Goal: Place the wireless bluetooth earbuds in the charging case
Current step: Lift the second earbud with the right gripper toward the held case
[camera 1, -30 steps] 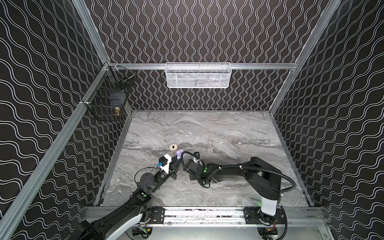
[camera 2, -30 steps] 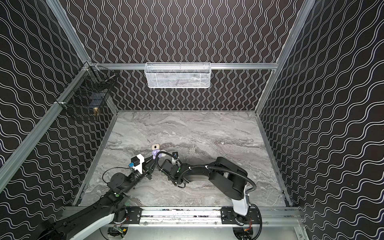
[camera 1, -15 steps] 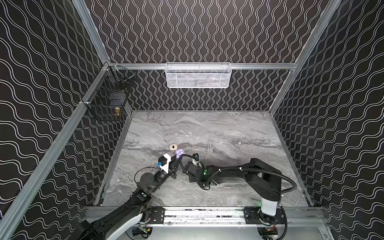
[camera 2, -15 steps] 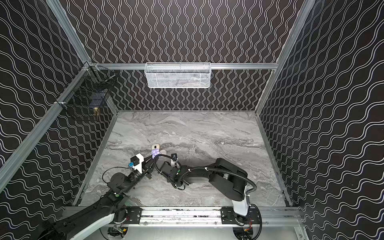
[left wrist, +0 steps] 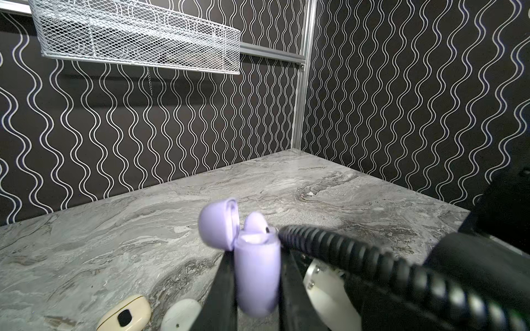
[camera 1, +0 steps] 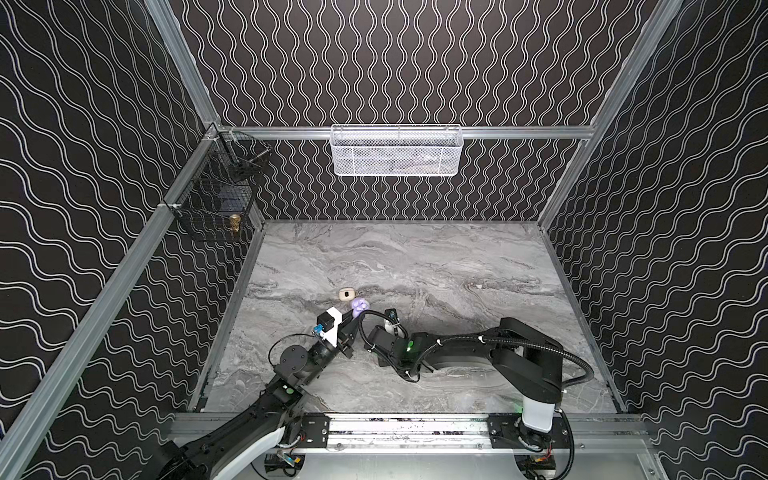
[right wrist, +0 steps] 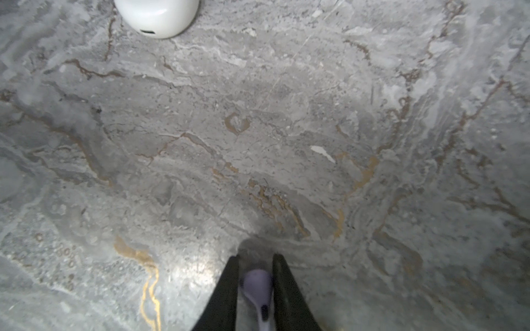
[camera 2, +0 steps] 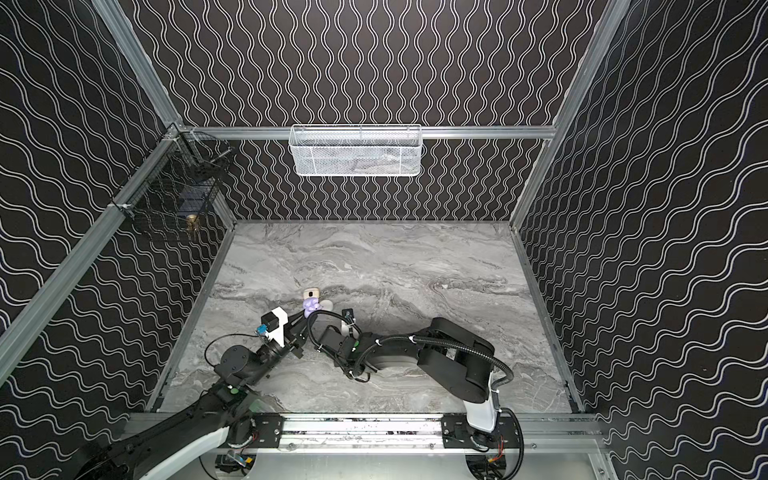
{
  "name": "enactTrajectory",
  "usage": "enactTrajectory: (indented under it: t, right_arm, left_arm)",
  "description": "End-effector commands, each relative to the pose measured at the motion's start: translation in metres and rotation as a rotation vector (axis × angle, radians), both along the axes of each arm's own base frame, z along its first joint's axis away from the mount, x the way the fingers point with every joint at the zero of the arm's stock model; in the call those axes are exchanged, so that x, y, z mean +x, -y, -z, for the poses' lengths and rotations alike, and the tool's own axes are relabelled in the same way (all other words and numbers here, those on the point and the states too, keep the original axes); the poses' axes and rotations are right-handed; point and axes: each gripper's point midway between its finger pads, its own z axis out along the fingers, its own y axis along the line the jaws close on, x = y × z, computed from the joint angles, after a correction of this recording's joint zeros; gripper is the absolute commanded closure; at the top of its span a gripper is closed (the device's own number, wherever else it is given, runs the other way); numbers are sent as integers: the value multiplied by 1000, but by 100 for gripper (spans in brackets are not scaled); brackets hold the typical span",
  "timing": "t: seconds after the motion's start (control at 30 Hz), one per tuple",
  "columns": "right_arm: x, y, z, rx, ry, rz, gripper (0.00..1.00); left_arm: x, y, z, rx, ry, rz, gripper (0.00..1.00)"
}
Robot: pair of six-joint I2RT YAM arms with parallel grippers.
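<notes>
My left claw [left wrist: 256, 255] clamps the open lavender plastic charging case [left wrist: 258, 275], one lavender earbud [left wrist: 255, 222] seated | my right claw [right wrist: 255, 258] pinches a second tiny lavender stemmed earbud [right wrist: 256, 286] close to the grey marble worktop [right wrist: 286, 129] | step: transfer | next, I judge: stem-down alignment over the free socket

Top views are evenly lit and sharp. Glare pools on the surface [right wrist: 186, 272]; the near lavender case [left wrist: 256, 275] blurs.
</notes>
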Motion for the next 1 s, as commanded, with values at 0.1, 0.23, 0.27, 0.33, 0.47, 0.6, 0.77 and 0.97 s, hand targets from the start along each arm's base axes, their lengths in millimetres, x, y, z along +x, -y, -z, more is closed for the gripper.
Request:
enactTrajectory:
  t: [0.1, 0.23, 0.27, 0.33, 0.47, 0.6, 0.77, 0.97]
  right_arm:
    - [-15, 11, 10, -52, -51, 0, 78]
    - [-19, 11, 10, -62, -49, -6, 72]
    - [-20, 11, 11, -62, -48, -6, 72]
    - [-21, 12, 13, -64, -53, -5, 73]
    - [-21, 14, 15, -70, -56, -2, 78]
    - [-22, 15, 15, -69, -52, 3, 82]
    - [-20, 17, 3, -45, -26, 19, 84]
    - [-5, 23, -65, 64, 114, 54, 85]
  left_arm:
    - [-3, -2, 4, -6, 11, 1, 100]
    - [-3, -3, 4, -4, 9, -5, 100]
    - [-3, -3, 4, -6, 10, -5, 100]
    - [-3, -4, 3, -8, 12, -7, 100]
    - [-3, -4, 4, -4, 7, -12, 100]
    - [-3, -4, 3, -7, 11, -12, 100]
    - [-3, -4, 4, -7, 11, -7, 100]
    - [-6, -2, 1, -20, 32, 10, 100]
